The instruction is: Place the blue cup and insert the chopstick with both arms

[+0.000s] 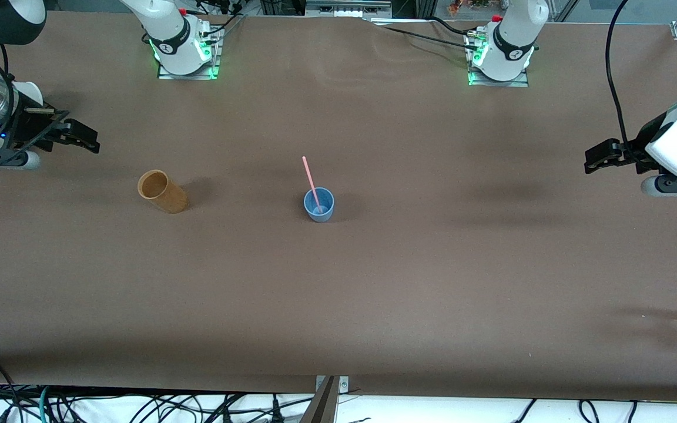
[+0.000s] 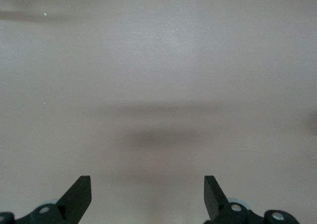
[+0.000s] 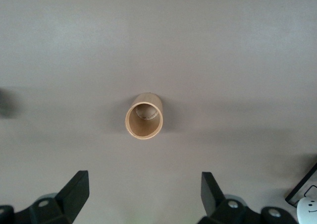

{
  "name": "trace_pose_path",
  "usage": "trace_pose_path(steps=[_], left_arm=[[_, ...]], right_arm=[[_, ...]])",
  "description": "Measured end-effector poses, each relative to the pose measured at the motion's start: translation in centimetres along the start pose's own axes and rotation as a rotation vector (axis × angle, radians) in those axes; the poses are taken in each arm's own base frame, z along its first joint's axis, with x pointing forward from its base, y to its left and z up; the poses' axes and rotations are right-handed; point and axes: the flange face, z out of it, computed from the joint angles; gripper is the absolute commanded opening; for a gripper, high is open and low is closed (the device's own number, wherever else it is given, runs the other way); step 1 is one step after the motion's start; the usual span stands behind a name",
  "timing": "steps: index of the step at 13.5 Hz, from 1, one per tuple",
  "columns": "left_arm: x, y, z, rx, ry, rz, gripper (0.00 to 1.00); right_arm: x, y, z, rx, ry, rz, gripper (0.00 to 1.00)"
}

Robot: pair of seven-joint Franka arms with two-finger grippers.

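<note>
While the blue cup (image 1: pixel 319 204) stood upright mid-table with the chopstick (image 1: pixel 311 182) leaning inside it, both claws hung well clear of it. The left gripper (image 1: pixel 592 160) hovered over bare table (image 1: pixel 374 294) at its own end, fingers spread, nothing between them. The right gripper (image 1: pixel 90 141) hovered at the other end, also spread and empty, with the tan cup (image 1: pixel 162 191) just below it and standing apart from the blue one. Judging by that, the job looked done. The good move was a clean retreat for the 2 arms, high and slow, so no cable brushed the stick.
</note>
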Motion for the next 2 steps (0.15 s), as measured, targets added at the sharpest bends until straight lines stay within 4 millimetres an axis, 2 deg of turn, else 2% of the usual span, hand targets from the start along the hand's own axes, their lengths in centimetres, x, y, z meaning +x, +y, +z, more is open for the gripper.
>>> trace_pose_path(steps=[2], left_arm=[[0.00,0.00,0.00,0.000,0.000,0.000,1.00]], right_arm=[[0.02,0.04,-0.06,0.000,0.001,-0.003,1.00]])
